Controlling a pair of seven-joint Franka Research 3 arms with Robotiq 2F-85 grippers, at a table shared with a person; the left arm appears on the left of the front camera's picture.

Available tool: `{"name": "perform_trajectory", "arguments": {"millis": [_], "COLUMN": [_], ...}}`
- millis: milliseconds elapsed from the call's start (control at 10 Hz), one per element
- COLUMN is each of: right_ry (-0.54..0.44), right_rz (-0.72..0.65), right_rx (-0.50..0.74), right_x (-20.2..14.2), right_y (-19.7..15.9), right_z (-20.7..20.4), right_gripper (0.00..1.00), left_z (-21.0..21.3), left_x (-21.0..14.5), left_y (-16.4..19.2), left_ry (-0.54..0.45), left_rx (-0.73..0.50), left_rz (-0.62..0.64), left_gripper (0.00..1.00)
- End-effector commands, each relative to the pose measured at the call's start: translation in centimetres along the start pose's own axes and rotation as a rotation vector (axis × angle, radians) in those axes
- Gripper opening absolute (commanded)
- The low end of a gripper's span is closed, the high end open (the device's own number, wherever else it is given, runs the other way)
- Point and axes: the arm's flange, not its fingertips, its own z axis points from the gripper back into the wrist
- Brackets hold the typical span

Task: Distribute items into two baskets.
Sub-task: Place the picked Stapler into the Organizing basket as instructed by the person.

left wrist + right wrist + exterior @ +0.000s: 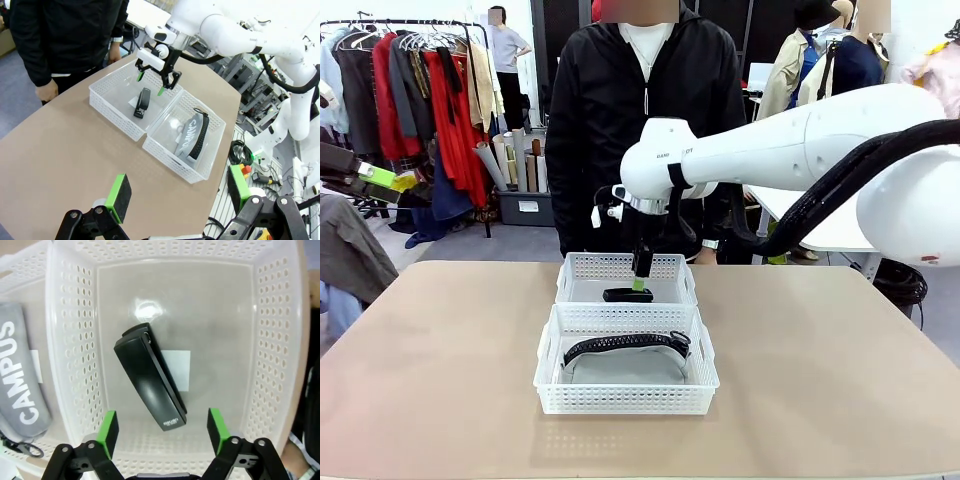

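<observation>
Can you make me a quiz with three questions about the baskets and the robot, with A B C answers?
1. Where is the stapler?
A. in the far basket
B. on the bare table
C. on top of the grey bag

2. How many white baskets are there?
A. one
B. two
C. four

3. How is the right gripper?
A. shut on the stapler
B. shut on the strap
C. open, above the stapler

Answers: 1 A, the stapler lies on that basket's floor. 2 B, the far basket and the near basket stand touching. 3 C, its green pads stand apart and hold nothing.
</observation>
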Motion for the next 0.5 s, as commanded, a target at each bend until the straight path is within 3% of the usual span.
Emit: {"name": "perform_trajectory", "arguments": {"millis": [0,400], "right_ry": [0.010,-0.003], "right_rz": [-0.051,-0.105], "right_rx": [0.022,-0.017], "right_x": [-0.5,-0.9], "right_y": [1.3,2.4], "right_z": [2.1,3.9], "right_gripper": [1.00,1.00], "left_z": [0.1,0.1], "left_x": [0.0,0.0], "left_y": [-0.1,-0.1], "left_ry": [-0.002,-0.002], "left_rx": [0.003,0.003], "left_rz": [-0.002,-0.002], "left_gripper": [1.00,1.00]}}
